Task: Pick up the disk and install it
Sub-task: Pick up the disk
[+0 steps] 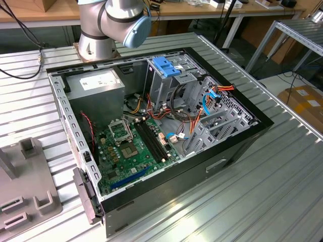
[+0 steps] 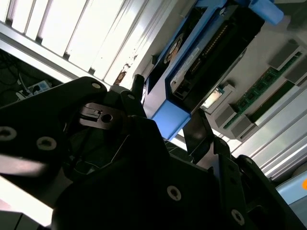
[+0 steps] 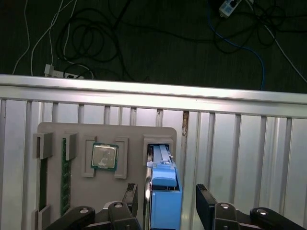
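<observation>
The claw [image 3: 167,192] gapes open, gripping nothing, straddling the disk [image 3: 164,211] standing between its fingers.

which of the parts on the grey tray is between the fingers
The disk, the one with the blue bracket standing on edge in its slot. The CPU chip and the memory stick sit in other pockets of the tray, away from the fingers.

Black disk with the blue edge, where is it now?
In the first wrist view, the black, blue-edged disk stands in the grey tray, beside the square silver chip, between the gripper's fingers.
</observation>
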Motion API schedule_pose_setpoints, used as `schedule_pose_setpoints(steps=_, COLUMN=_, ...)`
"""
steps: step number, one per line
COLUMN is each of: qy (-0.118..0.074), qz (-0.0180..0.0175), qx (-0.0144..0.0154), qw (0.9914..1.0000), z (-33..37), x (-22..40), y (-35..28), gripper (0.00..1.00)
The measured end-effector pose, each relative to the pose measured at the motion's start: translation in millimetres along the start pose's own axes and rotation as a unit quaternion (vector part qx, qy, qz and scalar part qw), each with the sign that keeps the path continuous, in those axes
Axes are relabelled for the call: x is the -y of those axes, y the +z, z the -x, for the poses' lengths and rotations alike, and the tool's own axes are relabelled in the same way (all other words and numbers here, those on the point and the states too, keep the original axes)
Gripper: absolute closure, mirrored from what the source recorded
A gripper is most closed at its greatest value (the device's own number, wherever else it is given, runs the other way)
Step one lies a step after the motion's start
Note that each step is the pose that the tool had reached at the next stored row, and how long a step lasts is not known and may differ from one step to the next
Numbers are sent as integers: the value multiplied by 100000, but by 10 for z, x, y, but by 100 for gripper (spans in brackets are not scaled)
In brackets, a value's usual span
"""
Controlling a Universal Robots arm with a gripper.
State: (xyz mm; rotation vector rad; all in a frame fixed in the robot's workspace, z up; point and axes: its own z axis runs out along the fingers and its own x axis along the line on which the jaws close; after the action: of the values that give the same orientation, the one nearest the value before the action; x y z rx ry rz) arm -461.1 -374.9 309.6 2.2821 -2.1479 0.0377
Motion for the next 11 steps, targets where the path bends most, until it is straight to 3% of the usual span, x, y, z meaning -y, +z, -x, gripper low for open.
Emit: schedule_pose_setpoints(steps=11, qy=4, qz=1, qx=1, qw=100000, z=0, x=4, y=0, gripper=40)
